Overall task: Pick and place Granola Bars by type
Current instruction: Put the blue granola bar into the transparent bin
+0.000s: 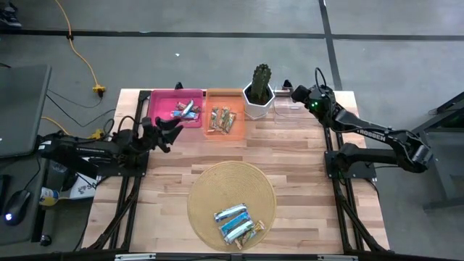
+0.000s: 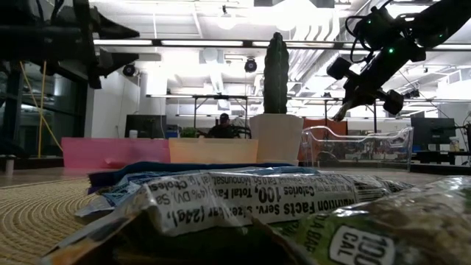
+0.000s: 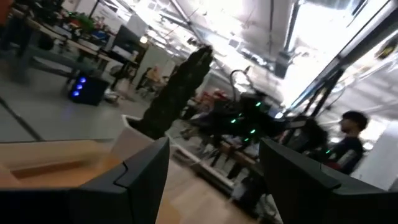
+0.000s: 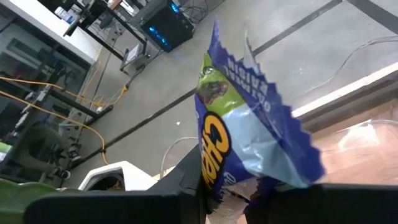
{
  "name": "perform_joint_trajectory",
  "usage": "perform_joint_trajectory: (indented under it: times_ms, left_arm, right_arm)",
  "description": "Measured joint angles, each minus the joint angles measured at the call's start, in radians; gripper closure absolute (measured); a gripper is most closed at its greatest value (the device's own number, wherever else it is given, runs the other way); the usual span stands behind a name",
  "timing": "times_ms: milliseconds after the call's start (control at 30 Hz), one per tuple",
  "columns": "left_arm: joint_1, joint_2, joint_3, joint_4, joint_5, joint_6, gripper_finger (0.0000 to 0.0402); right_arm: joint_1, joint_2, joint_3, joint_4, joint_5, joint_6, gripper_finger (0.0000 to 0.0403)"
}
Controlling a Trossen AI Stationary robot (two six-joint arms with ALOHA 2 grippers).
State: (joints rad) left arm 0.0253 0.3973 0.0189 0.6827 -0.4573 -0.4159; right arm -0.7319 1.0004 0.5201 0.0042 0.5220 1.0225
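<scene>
Right claw (image 4: 224,193) clamped on one blue bar (image 4: 249,134) (left claw (image 1: 172,128) apart), three trays (image 1: 177,107).

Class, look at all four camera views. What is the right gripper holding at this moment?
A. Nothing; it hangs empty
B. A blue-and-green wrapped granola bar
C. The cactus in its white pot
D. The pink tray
B. The right wrist view shows the right gripper shut on a blue-and-green wrapped granola bar; in the high view the gripper sits over the clear tray, right of the cactus.
</scene>
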Motion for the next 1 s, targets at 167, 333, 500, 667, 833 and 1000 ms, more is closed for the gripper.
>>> perform_joint_trajectory:
  times_ms: [167,333,500,667,833,1000]
  left_arm:
    - [0.0,0.0,0.0,-0.039,-0.054,0.027,0.0156]
    - [0.0,0.0,0.0,-0.086,-0.125,0.02,0.0156]
    - [0.0,-0.008,0.0,-0.093,-0.149,0.047,0.0156]
    - [0.0,-0.065,-0.001,-0.105,-0.188,0.077,0.0156]
    - [0.0,-0.17,-0.002,-0.158,-0.215,0.121,0.0156]
    - [0.0,-0.272,-0.002,-0.284,-0.177,0.107,0.0156]
  right_arm:
    - [0.0,0.0,0.0,-0.008,-0.006,0.014,0.0345]
    - [0.0,0.0,0.0,-0.055,-0.009,0.095,0.0345]
    - [0.0,0.0,0.0,-0.084,-0.008,0.146,0.0345]
    - [0.0,0.0,0.0,-0.088,-0.008,0.175,0.0345]
    - [0.0,0.0,0.0,-0.104,-0.013,0.186,0.0345]
    - [0.0,0.0,0.0,-0.15,-0.004,0.27,0.0345]
